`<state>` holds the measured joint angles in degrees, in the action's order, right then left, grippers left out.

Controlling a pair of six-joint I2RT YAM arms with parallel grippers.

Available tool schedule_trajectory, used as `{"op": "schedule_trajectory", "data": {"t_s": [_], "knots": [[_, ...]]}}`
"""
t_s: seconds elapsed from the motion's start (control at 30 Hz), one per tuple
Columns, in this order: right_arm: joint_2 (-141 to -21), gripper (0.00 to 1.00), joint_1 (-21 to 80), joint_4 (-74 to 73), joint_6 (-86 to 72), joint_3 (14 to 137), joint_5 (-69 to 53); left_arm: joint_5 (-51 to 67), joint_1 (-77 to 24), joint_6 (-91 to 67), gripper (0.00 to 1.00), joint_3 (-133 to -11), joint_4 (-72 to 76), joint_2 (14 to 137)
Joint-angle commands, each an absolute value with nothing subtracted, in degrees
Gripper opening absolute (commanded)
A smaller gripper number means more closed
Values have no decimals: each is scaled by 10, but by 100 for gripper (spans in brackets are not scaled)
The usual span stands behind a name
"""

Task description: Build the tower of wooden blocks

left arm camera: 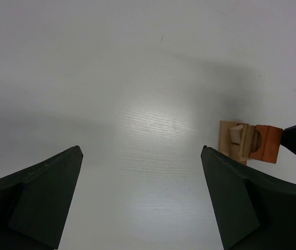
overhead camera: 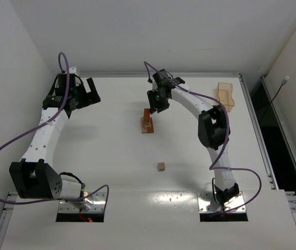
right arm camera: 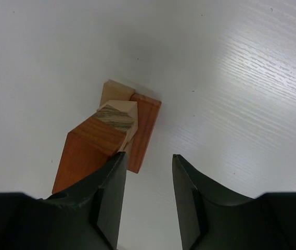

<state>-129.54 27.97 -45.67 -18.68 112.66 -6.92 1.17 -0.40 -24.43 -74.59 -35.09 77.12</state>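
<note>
The tower point(overhead camera: 146, 123) stands mid-table, a tan base with a reddish-brown block point(overhead camera: 146, 113) on top. In the right wrist view the tower point(right arm camera: 117, 117) rises just left of my right gripper point(right arm camera: 148, 156). That gripper's jaws stand apart with nothing held between them, and its left finger point(right arm camera: 108, 192) is close against the reddish-brown top block point(right arm camera: 88, 151). One loose small tan wood block point(overhead camera: 161, 166) lies nearer the bases. My left gripper point(overhead camera: 88, 92) hangs wide open and empty at the far left point(left arm camera: 141, 151), with the tower point(left arm camera: 246, 143) off to its right.
A shallow light-wood tray point(overhead camera: 225, 96) sits at the far right corner. A raised metal rim point(overhead camera: 252, 114) runs along the table's right edge, and walls close in the far side and the left.
</note>
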Motion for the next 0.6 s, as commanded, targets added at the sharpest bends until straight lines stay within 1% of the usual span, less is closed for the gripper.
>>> {"op": "schedule_trajectory", "data": {"t_s": [0.0,0.33,0.4,0.47,0.57], "knots": [[-1303,37,284,-440,-196,1151,-77,17,1,-244,97,-746,-335,755],[-1303,39,284,-440,-196,1146,-77,17,1,-244,97,-746,-335,760],[-1303,40,284,-440,-196,1146,-77,17,1,-244,97,-746,-335,760],[-1297,44,284,-440,-196,1146,-77,17,1,-244,97,-746,-335,760],[-1297,44,284,-440,-196,1141,-77,17,1,-244,97,-746,-335,760]]}}
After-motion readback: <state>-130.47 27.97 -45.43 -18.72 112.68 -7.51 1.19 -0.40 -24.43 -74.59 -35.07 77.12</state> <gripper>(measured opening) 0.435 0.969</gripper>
